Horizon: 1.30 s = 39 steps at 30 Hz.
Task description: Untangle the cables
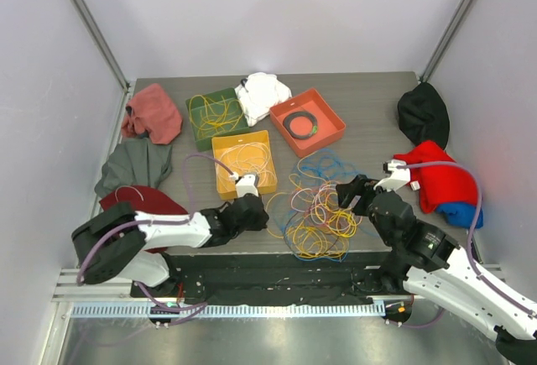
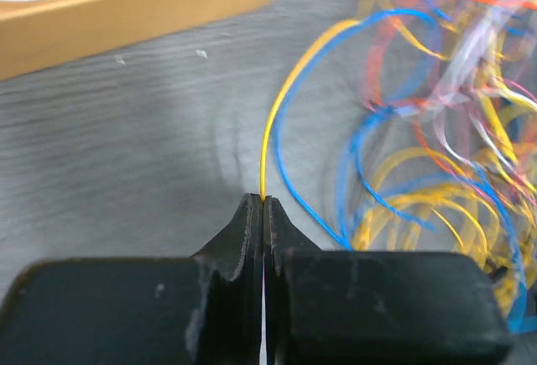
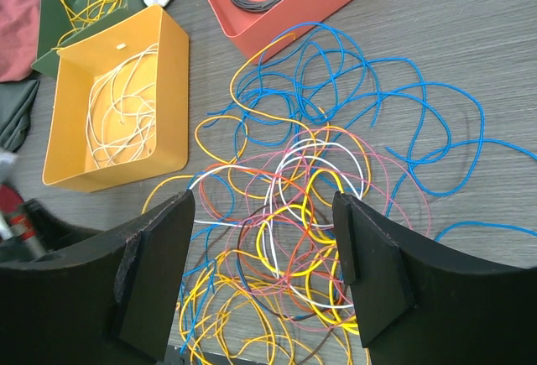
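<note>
The cables (image 1: 317, 214) lie in a loose tangle of yellow, blue, pink, white and orange loops on the grey table, near its front edge between the two arms. My left gripper (image 1: 262, 214) is at the tangle's left edge. In the left wrist view my left gripper (image 2: 263, 200) is shut on one yellow cable (image 2: 277, 122), which arcs up and right into the tangle (image 2: 436, 155). My right gripper (image 1: 357, 193) hovers at the tangle's right side. In the right wrist view my right gripper (image 3: 262, 214) stands open above the cables (image 3: 294, 247), with nothing held.
A yellow-orange tray (image 1: 221, 182) holding white cable sits just behind the left gripper. A green tray (image 1: 201, 137) with yellow cable and a red tray (image 1: 329, 113) with a black coil stand farther back. Cloths lie along the left side (image 1: 153, 112), at the back (image 1: 262, 92) and on the right (image 1: 440, 182).
</note>
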Each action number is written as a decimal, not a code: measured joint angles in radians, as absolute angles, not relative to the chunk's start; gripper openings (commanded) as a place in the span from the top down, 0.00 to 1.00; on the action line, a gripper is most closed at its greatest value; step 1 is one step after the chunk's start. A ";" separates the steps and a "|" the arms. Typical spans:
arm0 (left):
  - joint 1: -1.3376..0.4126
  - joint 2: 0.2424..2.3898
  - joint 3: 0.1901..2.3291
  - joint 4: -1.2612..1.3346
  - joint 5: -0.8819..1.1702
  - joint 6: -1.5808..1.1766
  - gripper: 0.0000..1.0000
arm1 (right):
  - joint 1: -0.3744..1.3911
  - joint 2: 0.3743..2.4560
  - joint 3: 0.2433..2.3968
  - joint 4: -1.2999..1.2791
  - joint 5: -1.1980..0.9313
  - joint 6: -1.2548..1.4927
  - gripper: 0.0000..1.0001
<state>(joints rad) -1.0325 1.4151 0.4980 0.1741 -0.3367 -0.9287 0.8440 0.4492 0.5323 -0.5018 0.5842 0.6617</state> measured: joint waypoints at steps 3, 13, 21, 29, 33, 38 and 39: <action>-1.094 1.288 0.502 0.092 -0.357 -0.879 1.00 | 0.844 0.450 0.532 -0.501 0.584 0.662 0.25; -1.206 1.013 0.993 -0.108 -0.474 -0.602 1.00 | 0.844 0.449 0.533 -0.490 0.581 0.657 0.25; -1.206 1.145 1.397 -0.204 -0.521 -0.331 1.00 | 0.844 0.421 0.557 -0.484 0.573 0.651 0.25; -1.206 1.297 1.774 -0.273 -0.575 -0.102 1.00 | 0.844 0.390 0.583 -0.478 0.554 0.641 0.25; -1.206 1.366 1.957 -0.300 -0.590 -0.017 1.00 | 0.844 0.387 0.584 -0.468 0.535 0.635 0.25; -1.206 1.441 2.147 -0.324 -0.595 0.049 1.00 | 0.844 0.400 0.586 -0.429 0.498 0.626 0.25; -1.206 1.455 2.176 -0.325 -0.595 0.060 1.00 | 0.844 0.406 0.586 -0.420 0.489 0.625 0.25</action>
<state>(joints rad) -1.2060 1.4551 2.1761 -0.3248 -0.5945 0.0605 0.8440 0.4065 0.5858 -0.4202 0.4892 0.6250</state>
